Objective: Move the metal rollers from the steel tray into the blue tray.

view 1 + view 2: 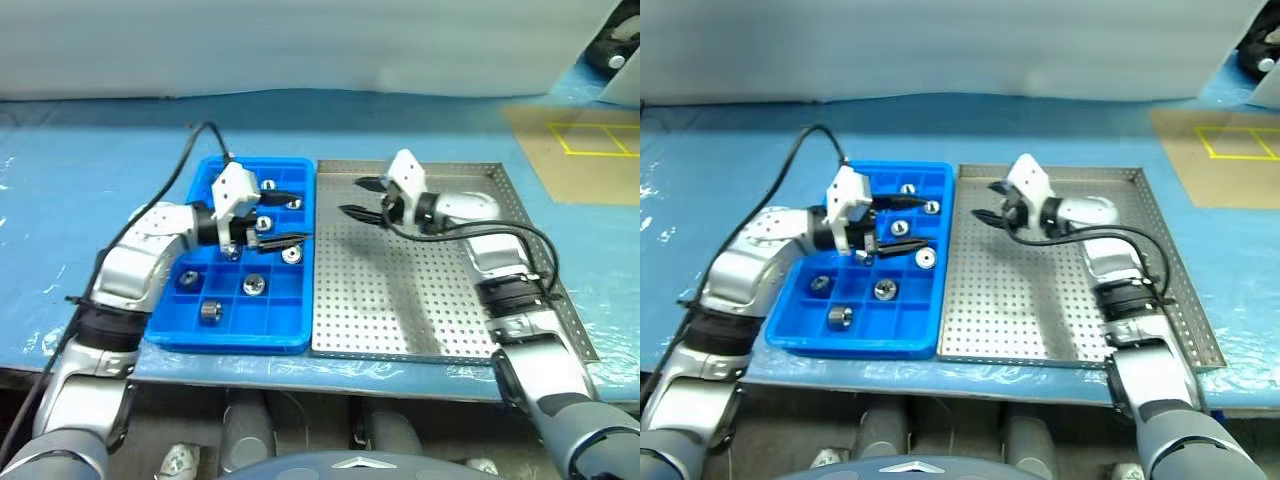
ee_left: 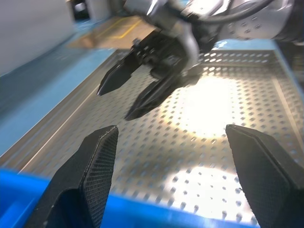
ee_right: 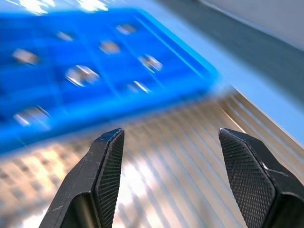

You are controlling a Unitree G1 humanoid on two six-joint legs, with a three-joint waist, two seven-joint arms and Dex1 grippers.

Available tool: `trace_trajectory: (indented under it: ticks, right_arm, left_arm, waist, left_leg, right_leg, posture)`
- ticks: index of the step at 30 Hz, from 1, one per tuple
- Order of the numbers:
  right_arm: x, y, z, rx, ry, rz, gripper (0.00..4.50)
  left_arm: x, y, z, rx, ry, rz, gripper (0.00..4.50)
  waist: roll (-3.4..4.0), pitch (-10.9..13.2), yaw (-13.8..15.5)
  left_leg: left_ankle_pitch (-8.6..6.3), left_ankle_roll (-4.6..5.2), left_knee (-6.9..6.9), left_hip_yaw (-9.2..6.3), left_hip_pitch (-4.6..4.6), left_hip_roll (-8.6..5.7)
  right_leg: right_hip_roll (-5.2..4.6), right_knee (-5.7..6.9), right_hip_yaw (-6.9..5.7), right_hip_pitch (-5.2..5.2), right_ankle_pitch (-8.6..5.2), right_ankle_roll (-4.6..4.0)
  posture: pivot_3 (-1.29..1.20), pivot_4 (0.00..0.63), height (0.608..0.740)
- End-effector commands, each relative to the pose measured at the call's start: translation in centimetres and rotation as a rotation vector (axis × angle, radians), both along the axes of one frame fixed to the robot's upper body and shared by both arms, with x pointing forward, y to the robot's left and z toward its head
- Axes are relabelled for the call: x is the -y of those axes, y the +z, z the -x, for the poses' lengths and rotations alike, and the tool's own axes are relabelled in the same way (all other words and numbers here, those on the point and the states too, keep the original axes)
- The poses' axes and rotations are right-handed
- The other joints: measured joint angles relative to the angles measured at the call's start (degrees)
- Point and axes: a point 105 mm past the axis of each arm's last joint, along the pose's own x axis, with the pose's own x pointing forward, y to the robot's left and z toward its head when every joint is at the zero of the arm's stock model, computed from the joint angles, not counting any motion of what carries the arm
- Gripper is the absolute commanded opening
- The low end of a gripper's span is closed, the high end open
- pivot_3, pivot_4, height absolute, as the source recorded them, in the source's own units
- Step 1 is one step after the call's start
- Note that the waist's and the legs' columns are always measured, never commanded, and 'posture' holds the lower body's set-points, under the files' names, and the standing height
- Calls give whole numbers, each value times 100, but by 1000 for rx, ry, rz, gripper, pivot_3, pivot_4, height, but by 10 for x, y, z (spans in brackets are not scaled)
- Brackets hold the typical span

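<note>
Blue sheeting covered the bench. Both claws, the left (image 1: 285,228) and the right (image 1: 358,198), hung spread and empty. Rollers (image 1: 254,284) sat in the blue tray (image 1: 165,325); the steel tray (image 1: 400,290) looked bare. Likely hard, slick, heavy; pinch the round sides.

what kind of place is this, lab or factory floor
Probably a robot test bench in a lab or workshop: a blue-covered table holds a steel tray and a blue tray of metal rollers, with yellow tape marks nearby.
</note>
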Motion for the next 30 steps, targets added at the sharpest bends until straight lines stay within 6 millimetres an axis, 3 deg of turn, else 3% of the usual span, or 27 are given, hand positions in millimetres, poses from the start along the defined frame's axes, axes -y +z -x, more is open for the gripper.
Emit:
trace_trajectory:
  ticks: [1, 3, 6, 13, 19, 25, 30]
  right_arm:
    - [46, 10, 10, 38, -155, -8, 3272]
    - [71, 2, 24, 18, -247, 12, 3272]
    - [93, -4, 40, 1, -340, 20, 3272]
    - [123, -17, 56, -23, -509, 17, 3272]
    - [128, -39, 58, -64, -546, 38, 3272]
    - [140, -57, 44, -86, -613, 49, 3272]
    - [138, -66, 32, -102, -607, 46, 3272]
  left_arm:
    - [32, 2, 2, 37, -136, -1, 3827]
    - [53, -4, 0, 30, -203, -6, 3827]
    - [76, -8, -1, 20, -279, 4, 3827]
    - [100, -11, 0, 11, -364, 27, 3827]
    - [104, -10, 2, 11, -375, 47, 3827]
    - [97, -10, 0, 7, -351, 50, 3827]
    - [89, -13, -2, -3, -311, 54, 3827]
  waist:
    - [1, 0, -76]
    - [1, -1, -129]
    - [2, -1, -315]
    - [0, 0, -719]
    - [0, 0, -816]
    - [2, 0, -892]
    - [2, 0, -870]
  left_leg:
    - [-1, 1, 0, 0, 1, -1]
    - [-3, 6, -3, 2, 6, -1]
    - [-13, 24, 4, 12, 18, -3]
    - [-35, 60, 23, 43, 66, -12]
    - [-59, 97, 54, 58, 75, -24]
    - [-78, 129, 56, 60, 59, -35]
    - [-84, 139, 55, 61, 53, -38]
  right_leg:
    - [1, 1, 1, 0, 0, 0]
    - [3, -2, 7, 7, 2, 4]
    - [4, -18, 23, 17, 8, 14]
    - [4, -23, 80, 41, 22, 33]
    - [0, -45, 102, 65, 30, 53]
    - [-7, -92, 105, 76, 41, 54]
    - [-10, -98, 104, 76, 42, 54]
  posture:
    - [-374, 150, 740]
    - [-421, 150, 740]
    - [-483, 150, 740]
    - [-546, 150, 740]
    - [-534, 150, 740]
    - [-508, 150, 740]
    - [-458, 150, 740]
